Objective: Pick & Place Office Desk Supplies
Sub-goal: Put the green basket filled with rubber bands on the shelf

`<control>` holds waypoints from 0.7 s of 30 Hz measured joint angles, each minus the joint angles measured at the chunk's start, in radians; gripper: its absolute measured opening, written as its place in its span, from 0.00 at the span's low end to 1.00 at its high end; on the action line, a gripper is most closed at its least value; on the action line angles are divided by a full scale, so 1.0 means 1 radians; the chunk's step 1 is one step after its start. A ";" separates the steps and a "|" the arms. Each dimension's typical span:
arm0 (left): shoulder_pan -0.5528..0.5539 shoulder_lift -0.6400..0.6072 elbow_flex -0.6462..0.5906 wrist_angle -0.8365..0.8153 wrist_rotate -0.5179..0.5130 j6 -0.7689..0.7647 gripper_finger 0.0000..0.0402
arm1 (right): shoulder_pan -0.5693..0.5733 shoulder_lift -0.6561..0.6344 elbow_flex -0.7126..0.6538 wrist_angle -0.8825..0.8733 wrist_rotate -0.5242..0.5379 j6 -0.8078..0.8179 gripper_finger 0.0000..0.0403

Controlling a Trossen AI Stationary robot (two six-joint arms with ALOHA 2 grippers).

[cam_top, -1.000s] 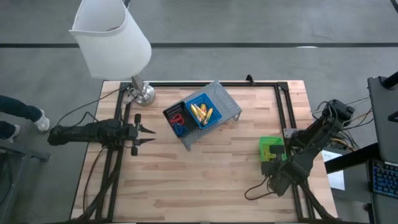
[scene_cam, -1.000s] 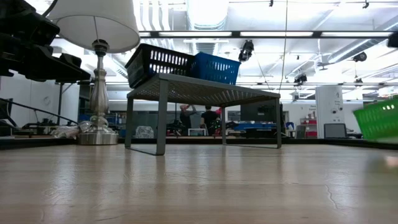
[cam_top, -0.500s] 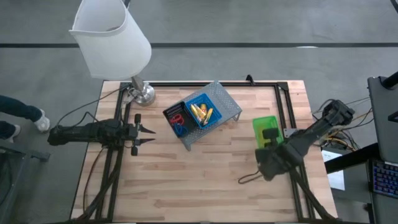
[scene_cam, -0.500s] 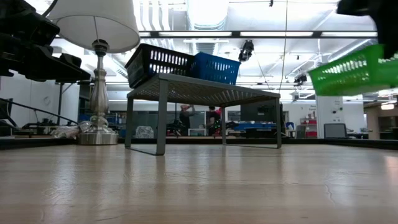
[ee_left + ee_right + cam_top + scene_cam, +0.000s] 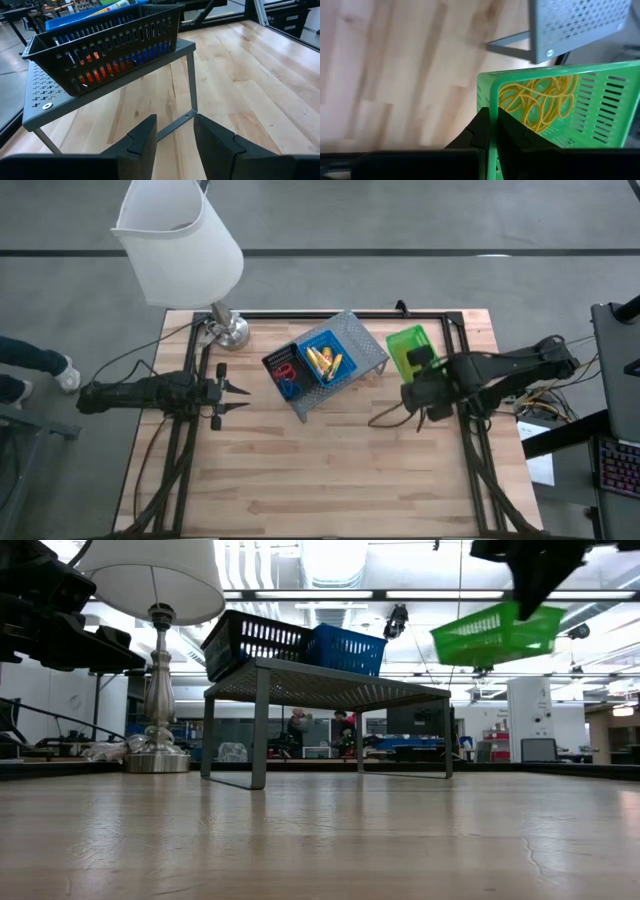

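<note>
Raised from table level, the green bin (image 5: 408, 348) now hangs beside the shelf (image 5: 368, 346), its wall pinched between the right gripper (image 5: 489, 131) fingers. Light, stiff mesh; loose yellow bands (image 5: 536, 104) inside may shift if tilted. Left gripper (image 5: 172, 136), fingers half apart, waits before the black bin (image 5: 105, 47).

A lamp with a white shade (image 5: 178, 242) and metal base (image 5: 228, 330) stands at the far left corner of the wooden table (image 5: 330, 470). A grey perforated metal stand (image 5: 368, 350) occupies the far centre. A dark cable (image 5: 390, 413) lies right of centre. People (image 5: 340, 730) show in the background room.
</note>
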 joint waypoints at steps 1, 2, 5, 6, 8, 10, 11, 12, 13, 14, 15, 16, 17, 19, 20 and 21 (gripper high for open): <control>0.000 0.000 0.000 0.000 0.000 0.000 0.33 | -0.023 -0.004 0.000 0.014 0.006 -0.046 0.03; 0.000 0.000 0.000 0.000 0.000 0.000 0.33 | -0.050 -0.007 0.000 0.028 0.007 -0.091 0.03; 0.000 0.000 0.000 0.000 0.000 0.000 0.33 | -0.132 -0.011 -0.002 0.067 0.007 -0.224 0.03; 0.000 0.000 0.000 0.000 0.000 0.000 0.33 | -0.161 -0.011 -0.002 0.086 0.007 -0.269 0.03; 0.000 0.000 0.000 0.000 0.000 0.000 0.33 | -0.218 -0.011 -0.002 0.126 0.004 -0.357 0.03; 0.000 0.000 0.000 0.000 0.000 0.000 0.33 | -0.276 -0.011 -0.003 0.181 -0.016 -0.447 0.03; 0.000 0.000 0.000 0.000 0.000 0.000 0.33 | -0.303 -0.011 -0.003 0.214 -0.035 -0.494 0.03; 0.000 0.000 0.000 0.000 0.000 0.000 0.33 | -0.333 -0.012 -0.003 0.242 -0.056 -0.543 0.03; 0.000 0.000 0.000 0.000 0.000 0.000 0.33 | -0.359 -0.012 -0.003 0.271 -0.076 -0.589 0.03; 0.000 0.000 0.000 0.000 0.000 0.000 0.33 | -0.382 -0.013 -0.003 0.300 -0.091 -0.631 0.03; 0.000 0.000 0.000 0.000 0.000 0.000 0.33 | -0.403 -0.013 -0.003 0.325 -0.099 -0.674 0.03; 0.000 0.000 0.000 0.000 0.000 0.000 0.33 | -0.424 -0.014 -0.003 0.344 -0.101 -0.715 0.03; 0.000 0.000 0.000 0.000 0.000 0.000 0.33 | -0.441 -0.011 -0.003 0.364 -0.103 -0.757 0.03; 0.000 0.000 0.000 0.000 0.000 0.000 0.33 | -0.472 0.000 -0.003 0.406 -0.103 -0.824 0.03; 0.000 0.000 0.000 0.000 0.000 0.000 0.33 | -0.488 0.008 -0.003 0.424 -0.105 -0.853 0.03; 0.000 0.000 0.000 0.000 0.000 0.000 0.33 | -0.501 0.017 -0.003 0.438 -0.110 -0.881 0.03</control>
